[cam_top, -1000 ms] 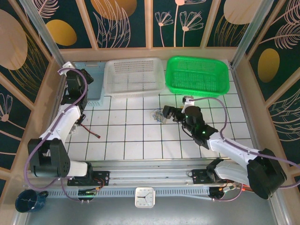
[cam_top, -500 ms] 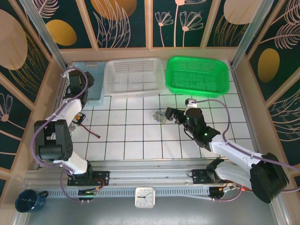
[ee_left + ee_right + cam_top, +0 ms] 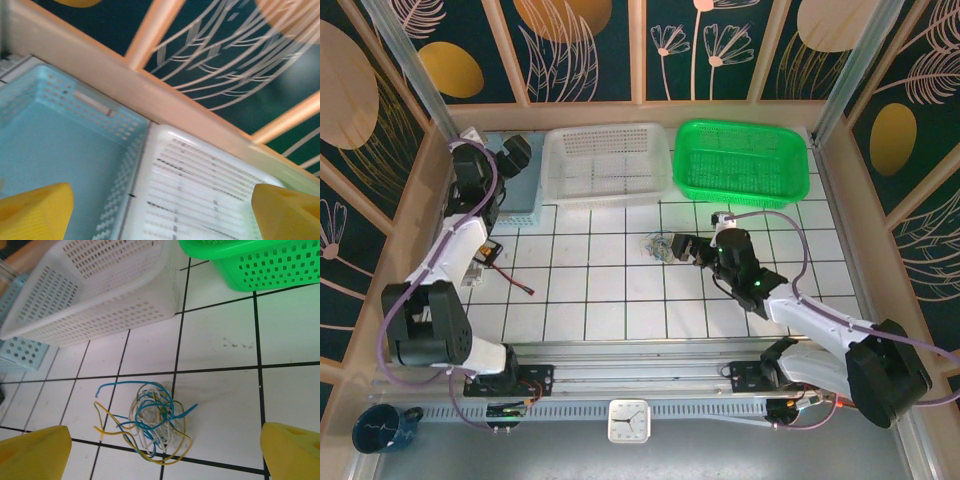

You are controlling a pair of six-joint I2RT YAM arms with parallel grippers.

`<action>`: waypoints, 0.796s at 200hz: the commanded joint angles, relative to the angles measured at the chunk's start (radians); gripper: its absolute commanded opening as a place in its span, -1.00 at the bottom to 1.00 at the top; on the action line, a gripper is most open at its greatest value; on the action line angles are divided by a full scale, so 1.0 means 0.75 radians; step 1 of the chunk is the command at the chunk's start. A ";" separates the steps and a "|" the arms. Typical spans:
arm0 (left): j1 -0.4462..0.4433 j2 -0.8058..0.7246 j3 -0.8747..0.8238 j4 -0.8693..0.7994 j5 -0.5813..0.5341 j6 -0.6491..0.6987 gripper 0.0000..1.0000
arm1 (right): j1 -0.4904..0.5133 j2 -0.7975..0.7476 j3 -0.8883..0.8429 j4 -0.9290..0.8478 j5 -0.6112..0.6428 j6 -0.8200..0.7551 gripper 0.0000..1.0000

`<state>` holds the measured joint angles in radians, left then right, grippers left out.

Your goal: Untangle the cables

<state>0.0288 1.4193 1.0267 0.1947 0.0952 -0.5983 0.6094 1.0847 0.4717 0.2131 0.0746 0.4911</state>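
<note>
Where the cables are lying: blue, yellow and white loops are resting in a loose tangle on the white tiled table, in front of the white basket.
Right gripper: hovering just beside the tangle, jaws standing wide apart, holding nothing.
Green basket: sitting beside the white one.
Left gripper: hanging over the light blue basket, fingers spread wide, empty.
</note>
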 commanded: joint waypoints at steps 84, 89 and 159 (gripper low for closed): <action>-0.512 -0.407 -0.624 0.382 0.170 -0.410 0.81 | -0.074 0.289 0.405 -0.327 -0.223 -0.447 0.81; -0.530 -0.413 -0.650 0.400 0.158 -0.421 0.81 | -0.074 0.308 0.425 -0.342 -0.222 -0.466 0.79; -0.554 -0.422 -0.771 0.485 0.149 -0.463 0.84 | -0.076 0.464 0.551 -0.457 -0.140 -0.589 0.61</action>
<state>-0.3847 1.1206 0.4496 0.4778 0.2146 -0.9230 0.5571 1.4139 0.8532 -0.0822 -0.0639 0.1013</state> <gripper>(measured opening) 0.918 0.812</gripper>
